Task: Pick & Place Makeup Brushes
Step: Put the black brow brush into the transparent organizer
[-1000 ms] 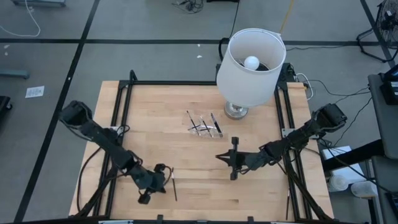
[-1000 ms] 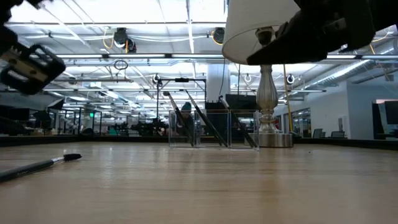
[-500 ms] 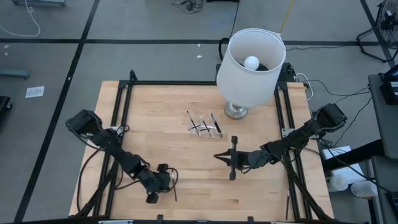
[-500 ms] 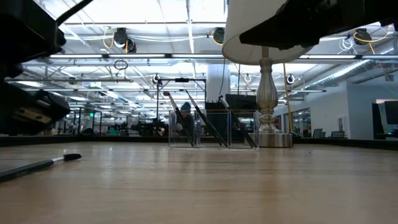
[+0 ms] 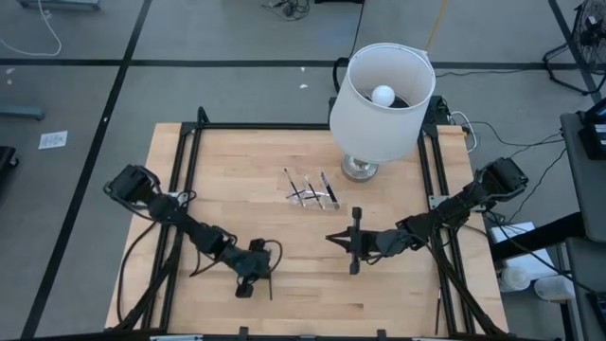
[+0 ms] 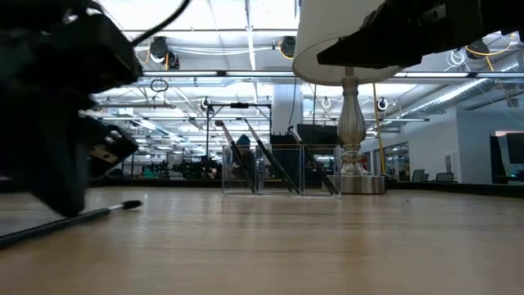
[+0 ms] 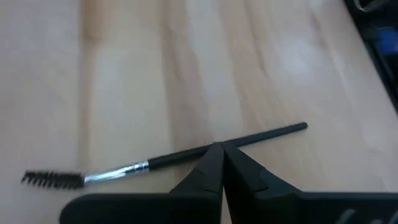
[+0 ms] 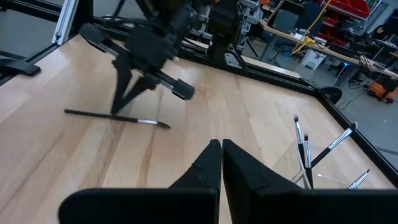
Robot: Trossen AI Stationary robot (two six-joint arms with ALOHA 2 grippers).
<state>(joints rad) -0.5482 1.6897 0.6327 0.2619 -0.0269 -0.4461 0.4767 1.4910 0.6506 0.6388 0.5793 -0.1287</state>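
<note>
My table [image 5: 227, 161] carries a lamp [image 5: 381, 90] at the far side, and just in front of its base stands a clear holder [image 5: 312, 196] with several brushes [image 5: 328, 189] already leaning in it. One loose brush [image 5: 268, 285] lies flat on the wood near the front edge, well apart from the holder.

That loose brush is the one I judge to be next. In the high view its long axis runs roughly front to back, and my left gripper [image 5: 249, 278] sits right over it, low to the table. My right gripper [image 5: 353, 242] hangs mid-table, between the brush and the holder, much farther from the brush, so the pick falls to my left arm.

In the left wrist view the brush [image 7: 165, 159] lies crosswise to my fingers [image 7: 208, 171]: the bristle end points off to one side, the handle's butt to the other, and my fingertips meet over the black handle, past the silver ferrule toward the butt. My left jaws look pressed together at that spot, but I cannot tell whether the handle is pinched between them or merely passes beneath their tips. The low view shows the brush [image 6: 78, 220] lying on the wood.

My right jaws are closed on nothing.
</note>
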